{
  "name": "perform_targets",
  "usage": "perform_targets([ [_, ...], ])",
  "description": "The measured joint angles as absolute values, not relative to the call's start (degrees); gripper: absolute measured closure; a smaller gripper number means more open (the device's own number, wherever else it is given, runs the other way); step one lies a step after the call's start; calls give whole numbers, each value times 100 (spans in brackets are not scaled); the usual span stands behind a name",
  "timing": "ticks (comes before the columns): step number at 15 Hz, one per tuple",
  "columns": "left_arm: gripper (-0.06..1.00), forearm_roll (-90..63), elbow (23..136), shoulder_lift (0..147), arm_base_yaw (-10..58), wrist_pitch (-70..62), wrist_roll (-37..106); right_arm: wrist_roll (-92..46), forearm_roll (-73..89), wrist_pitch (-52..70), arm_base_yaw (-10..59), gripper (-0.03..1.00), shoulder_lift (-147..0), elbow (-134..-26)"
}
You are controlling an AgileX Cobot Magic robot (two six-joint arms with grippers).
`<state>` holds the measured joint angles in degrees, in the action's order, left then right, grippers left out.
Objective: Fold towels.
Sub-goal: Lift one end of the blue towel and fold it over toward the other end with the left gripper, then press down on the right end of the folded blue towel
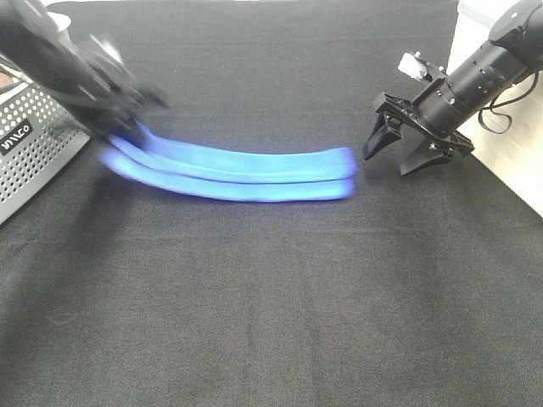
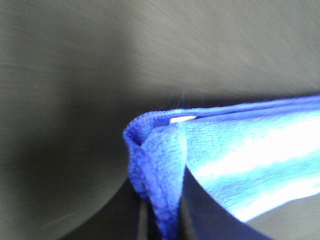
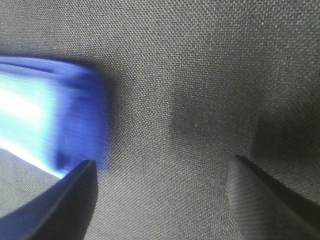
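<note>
The royal-blue towel (image 1: pixel 237 170) lies folded into a long narrow band on the black cloth, blurred by motion. My left gripper (image 1: pixel 127 127) is shut on the towel's left end and holds it slightly raised. The left wrist view shows the pinched corner (image 2: pixel 157 170) with a small white tag (image 2: pixel 182 119). My right gripper (image 1: pixel 405 157) is open and empty, just to the right of the towel's right end and apart from it. In the right wrist view the towel end (image 3: pixel 65 125) lies beside one of the open fingers (image 3: pixel 60 205).
A perforated metal basket (image 1: pixel 30 144) stands at the left edge, close behind my left arm. A light tabletop strip (image 1: pixel 517 144) runs along the right side beyond the black cloth (image 1: pixel 271 322).
</note>
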<state>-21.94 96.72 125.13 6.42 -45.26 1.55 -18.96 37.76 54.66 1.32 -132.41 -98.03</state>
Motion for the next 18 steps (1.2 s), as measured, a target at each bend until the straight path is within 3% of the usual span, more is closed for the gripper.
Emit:
perform_targets([
  [3,86,-2091,10096,12336,802,-5088,63,-1896,3776,5466,132,28,-13241,-9803],
  [6,86,-2108,10560,12336,1467,-5283,-395,-1896,3782,5500,132,28,-13241,-9803],
  [9,86,-2063,11293,12829,2303,-5311,-1243,-1879,3787,5558,132,28,-13241,-9803],
  [12,86,-2045,11981,13642,2653,-5346,-1885,-1748,3787,5752,132,28,-13241,-9803],
  [14,75,-2108,12313,14009,2739,-5317,-2349,-1719,3787,5896,132,28,-13241,-9803],
  [17,36,-3163,12468,14169,2744,-4750,-2510,-1593,3787,6050,132,28,-13241,-9803],
  [18,32,-3587,12473,14169,2744,-4538,-2395,-1593,3787,6136,132,28,-13241,-9803],
])
